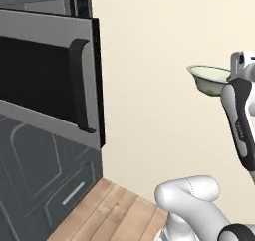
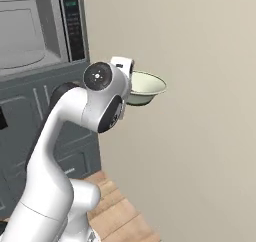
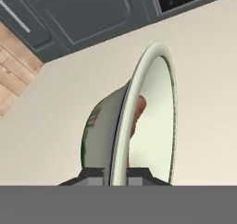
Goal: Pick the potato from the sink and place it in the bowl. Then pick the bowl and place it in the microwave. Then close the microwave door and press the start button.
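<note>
1. At the far left, the microwave door stands swung open towards the robot, its black window and dark upright handle facing into the room. The left base view sees it at a slant.

2. Behind the door, in the right base view, the microwave shows its pale open cavity, with the dark control panel along the cavity's right edge.

3. Under the microwave are dark grey cabinet fronts, and a strip of wooden floor runs beside the cream wall.

4. Further right, the bowl hangs in the air in front of the bare wall, level with the lower edge of the microwave and well apart from its opening.

5. The gripper pinches the bowl's rim, one fingertip on the inner face and one on the outer, seen in the hand view.

6. The potato lies inside the bowl, resting against the wall of it.

7. Likely stage: carrying the loaded bowl to the microwave; closing the door and pressing start are not yet done.

8. Risks, as a judgement: a grip on one edge only could let the bowl pivot or slip; any tilt could roll the potato out; the rim or the arm could strike the open door or the cavity's edge on the way in.
</note>
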{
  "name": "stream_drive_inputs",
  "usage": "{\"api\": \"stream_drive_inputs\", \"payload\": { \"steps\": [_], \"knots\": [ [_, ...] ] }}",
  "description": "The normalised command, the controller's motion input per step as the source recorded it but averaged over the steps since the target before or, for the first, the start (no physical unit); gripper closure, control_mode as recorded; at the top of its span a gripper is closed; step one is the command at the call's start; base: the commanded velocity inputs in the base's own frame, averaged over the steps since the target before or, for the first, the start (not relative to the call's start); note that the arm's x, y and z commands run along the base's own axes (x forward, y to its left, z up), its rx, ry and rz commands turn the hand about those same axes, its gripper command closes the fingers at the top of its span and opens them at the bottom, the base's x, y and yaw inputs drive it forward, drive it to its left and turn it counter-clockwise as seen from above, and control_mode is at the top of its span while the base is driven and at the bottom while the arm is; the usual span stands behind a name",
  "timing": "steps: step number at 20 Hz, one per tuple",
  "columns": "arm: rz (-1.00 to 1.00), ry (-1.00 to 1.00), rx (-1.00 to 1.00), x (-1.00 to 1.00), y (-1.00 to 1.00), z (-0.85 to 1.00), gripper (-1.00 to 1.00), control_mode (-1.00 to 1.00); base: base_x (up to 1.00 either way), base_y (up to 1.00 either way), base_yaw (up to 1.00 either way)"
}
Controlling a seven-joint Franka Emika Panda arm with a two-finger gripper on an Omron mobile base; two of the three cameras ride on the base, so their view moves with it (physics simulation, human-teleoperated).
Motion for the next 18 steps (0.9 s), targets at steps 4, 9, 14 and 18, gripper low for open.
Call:
{"api": "stream_drive_inputs", "payload": {
  "steps": [4, 9, 14, 18],
  "knots": [
    [0.0, 0.0, 0.0, 0.0, 0.0, 0.0, 1.0, 1.0, 0.26, -0.02, 0.76],
    [0.0, 0.0, 0.0, 0.0, 0.0, 0.0, 1.0, 1.0, 0.46, -0.16, 0.69],
    [0.0, 0.0, 0.0, 0.0, 0.0, 0.0, 1.0, 1.0, 0.87, -0.42, 0.54],
    [0.0, 0.0, 0.0, 0.0, 0.0, 0.0, 1.0, 1.0, 0.56, -0.49, 0.44]
  ]
}}
